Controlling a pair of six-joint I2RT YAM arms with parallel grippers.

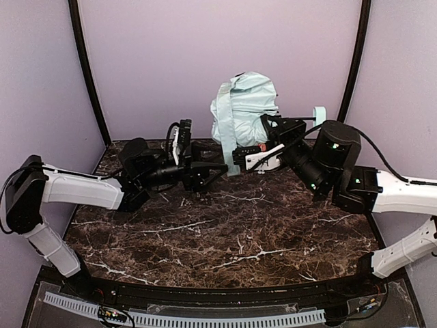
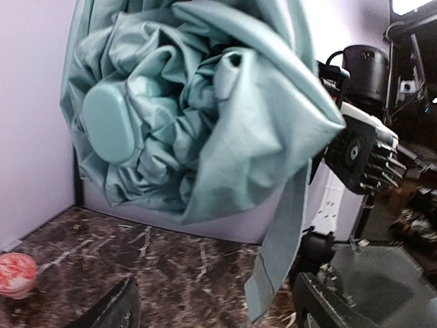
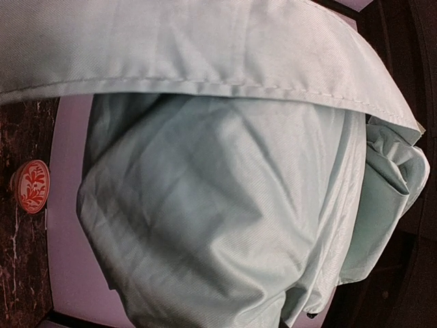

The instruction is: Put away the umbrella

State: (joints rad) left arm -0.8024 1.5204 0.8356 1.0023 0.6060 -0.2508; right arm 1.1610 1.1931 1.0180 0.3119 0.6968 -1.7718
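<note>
The umbrella [image 1: 242,108] is a bunched pale mint-green bundle held up above the back of the table. Its small mint handle [image 1: 319,115] sticks out to the right. My right gripper [image 1: 247,152] is shut on the bundle's lower right side. In the right wrist view the fabric [image 3: 218,205] fills the frame and hides the fingers. In the left wrist view the bundle [image 2: 198,109] hangs ahead, and its strap [image 2: 281,260] dangles between my left fingers [image 2: 117,309]. My left gripper [image 1: 208,172] is open and empty, well above the table, just left of the strap [image 1: 231,160].
A small red-and-white cup [image 2: 15,275] stands on the dark marble table [image 1: 225,225] near the back wall; it also shows in the right wrist view [image 3: 31,186]. Lilac walls close the back and both sides.
</note>
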